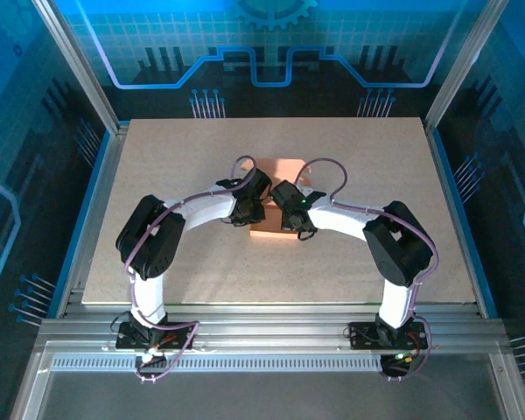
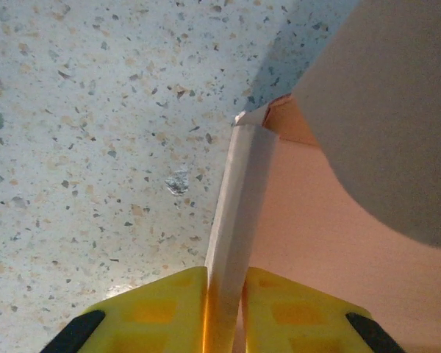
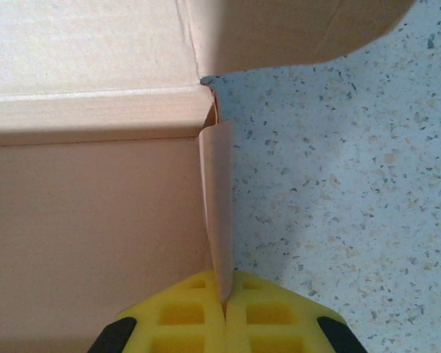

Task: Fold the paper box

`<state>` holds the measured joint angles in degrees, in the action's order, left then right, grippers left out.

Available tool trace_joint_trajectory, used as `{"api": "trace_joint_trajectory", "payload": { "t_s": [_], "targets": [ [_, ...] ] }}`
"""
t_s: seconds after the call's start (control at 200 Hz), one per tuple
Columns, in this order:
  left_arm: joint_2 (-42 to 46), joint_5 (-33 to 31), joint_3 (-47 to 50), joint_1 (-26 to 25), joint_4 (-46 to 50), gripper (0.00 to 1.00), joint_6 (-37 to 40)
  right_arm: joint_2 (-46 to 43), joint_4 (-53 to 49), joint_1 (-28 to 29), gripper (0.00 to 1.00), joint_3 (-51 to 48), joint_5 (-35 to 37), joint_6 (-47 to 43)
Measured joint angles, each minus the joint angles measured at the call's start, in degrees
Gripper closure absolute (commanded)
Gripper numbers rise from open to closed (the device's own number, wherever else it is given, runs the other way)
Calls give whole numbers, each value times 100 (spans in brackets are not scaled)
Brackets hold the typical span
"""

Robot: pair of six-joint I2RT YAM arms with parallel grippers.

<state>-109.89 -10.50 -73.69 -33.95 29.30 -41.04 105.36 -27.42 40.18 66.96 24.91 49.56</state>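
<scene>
Blue-lit panels [image 1: 70, 52] with a circuit pattern wall in a pale speckled surface [image 1: 157, 262]. The two arms bend inward from its near edge until their wrists almost meet at the middle.

On the left, the left gripper [image 2: 224, 294] has its jaws narrow, with the yellow pads [image 2: 162, 301] against either side of an upright side wall of the paper box [image 1: 284, 171]. How firmly they press I cannot tell. Behind that wall the floor of the box runs off to the right, and a blurred pale shape hangs over the far corner; I can't make out what it is.

The box itself sits at the centre of the surface, between the two wrists. Its salmon sheet is partly under them, with one bright panel showing beyond.

On the right, the right gripper [image 3: 224, 298] has its jaws closed tight on the thin edge of the opposite side wall, near a corner where the folded back wall and a small tab meet.

I would say the job is at the wall-raising step: both sides are held up and the corners are not yet locked. The next move calls for keeping both walls upright while the corner tabs are tucked in, without creasing the thin card.

The wrists crowd each other over the box, and the looping purple cables [image 1: 328, 171] hang close above it, so room to turn is tight.
</scene>
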Motion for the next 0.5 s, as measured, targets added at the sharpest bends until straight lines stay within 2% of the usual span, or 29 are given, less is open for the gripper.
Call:
{"api": "trace_joint_trajectory", "payload": {
  "t_s": [0.29,0.425,0.5],
  "targets": [
    [-13,24,4,4,-63,81,-2,0,-2,0,100,2,7,0],
    [-122,28,22,4,-179,74,-87,0,-2,0,100,2,15,0],
    [-236,59,120,4,-282,77,-107,0,2,0,100,2,0,0]
  ]
}}
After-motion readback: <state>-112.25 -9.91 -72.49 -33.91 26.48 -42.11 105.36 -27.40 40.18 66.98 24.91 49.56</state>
